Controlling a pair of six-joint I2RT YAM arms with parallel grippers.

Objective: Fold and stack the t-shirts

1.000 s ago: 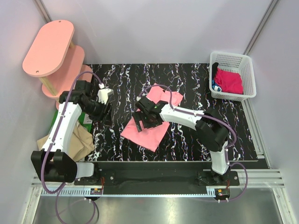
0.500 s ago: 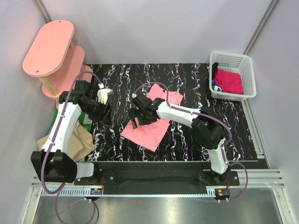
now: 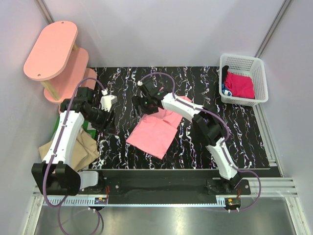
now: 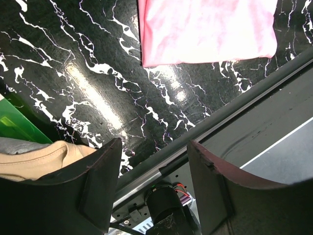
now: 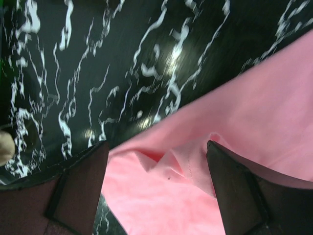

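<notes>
The salmon-pink t-shirt [image 3: 155, 132] lies partly folded on the middle of the black marbled table [image 3: 244, 139]. My right gripper [image 3: 146, 105] hovers open over the shirt's far left edge. In the right wrist view a small crumpled fold of pink cloth [image 5: 190, 161] lies between its open fingers [image 5: 78, 191], not gripped. My left gripper [image 3: 106, 120] is open and empty at the table's left side. Its wrist view shows the pink shirt [image 4: 210, 29] ahead and the tan-beige shirt [image 4: 34, 159] beside it. The tan shirt [image 3: 84, 149] hangs at the table's near left. The magenta-red shirt [image 3: 239, 84] lies in the basket.
A white lattice basket [image 3: 260, 73] stands at the far right corner. Pink oval shelf boards [image 3: 51, 49] stand off the far left corner. A green object [image 4: 14, 128] sits at the table's left edge. A metal rail [image 4: 234, 105] runs along the near edge.
My right gripper has moved from over the shirt's middle towards its far left edge. The left gripper has shifted slightly. The shirt lies much as before.
</notes>
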